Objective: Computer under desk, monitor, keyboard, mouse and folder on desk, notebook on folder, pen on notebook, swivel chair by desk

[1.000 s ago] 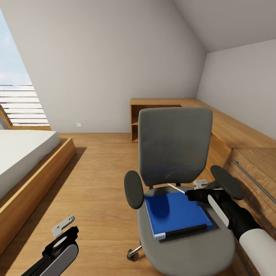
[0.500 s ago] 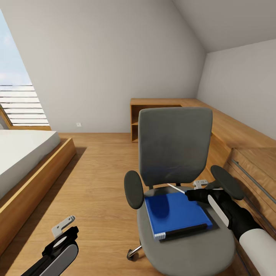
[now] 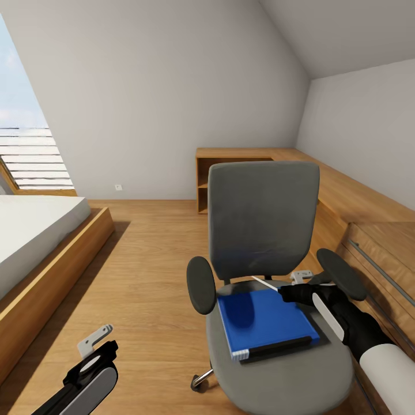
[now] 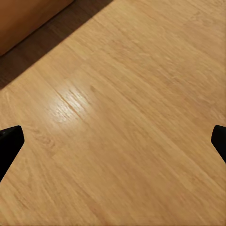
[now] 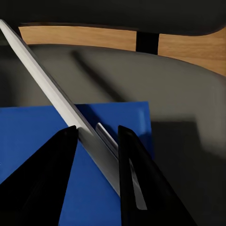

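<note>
The right gripper [image 5: 96, 155] pinches a thin white pen [image 5: 52, 94] over the folder [image 3: 265, 323], which lies on the chair [image 3: 262, 230] seat. Left gripper [image 4: 113, 141] hangs open over floor. Next: carry the pen deskward.

The grey upholstered swivel chair [image 3: 271, 230] loses the front of its seat to the head view's lower edge, and its chrome wheeled base is hidden but for one foot. The black left gripper [image 4: 113, 141] shows just two fingertips at the left wrist picture's edges. The bright blue flat folder [image 5: 42, 141] is partly covered by the black right gripper [image 5: 96, 155] and a thin white pen-like rod [image 5: 56, 101], whose ends are cut off.
</note>
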